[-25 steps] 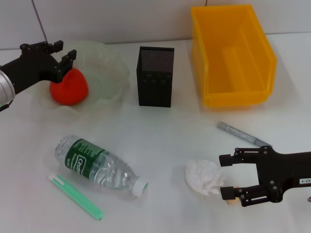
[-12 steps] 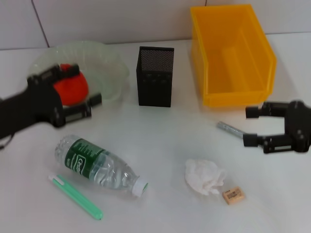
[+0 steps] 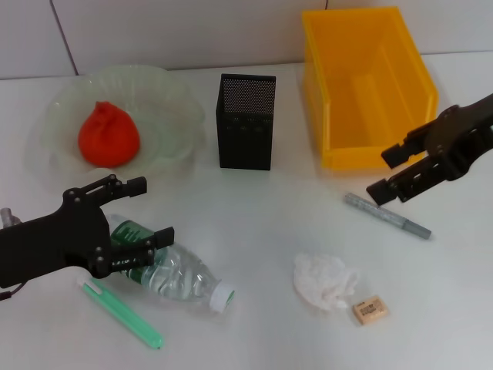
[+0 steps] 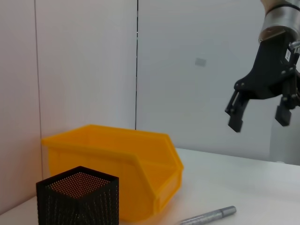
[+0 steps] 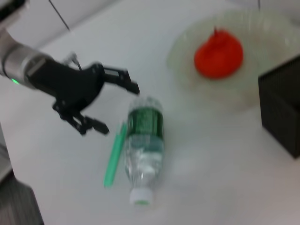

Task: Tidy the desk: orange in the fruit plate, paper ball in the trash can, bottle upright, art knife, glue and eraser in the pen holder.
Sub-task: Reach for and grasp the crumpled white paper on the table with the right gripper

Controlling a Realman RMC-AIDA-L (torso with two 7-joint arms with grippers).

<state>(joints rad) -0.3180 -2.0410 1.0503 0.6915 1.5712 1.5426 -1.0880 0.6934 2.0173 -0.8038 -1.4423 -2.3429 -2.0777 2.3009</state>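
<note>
The orange point(image 3: 108, 137) lies in the pale-green fruit plate point(image 3: 179, 96). The bottle point(image 3: 181, 271) lies on its side at the front left, cap toward the right. My left gripper point(image 3: 154, 210) is open over the bottle's base end and hides part of its label; the right wrist view also shows this left gripper point(image 5: 118, 108) open beside the bottle point(image 5: 145, 150). A green art knife point(image 3: 123, 314) lies in front of the bottle. My right gripper point(image 3: 383, 175) hangs open above the grey stick. The paper ball point(image 3: 325, 281) and the eraser point(image 3: 370, 310) rest at the front right.
The black mesh pen holder point(image 3: 246, 122) stands at centre back. The yellow-orange trash can point(image 3: 370, 85) is right of it, against the wall. The left wrist view shows the trash can point(image 4: 117, 187), the pen holder point(image 4: 77, 197) and the grey stick point(image 4: 206, 216).
My left gripper left the orange in the fruit plate and came forward to the bottle. My right gripper rose from beside the paper ball and eraser toward the trash can.
</note>
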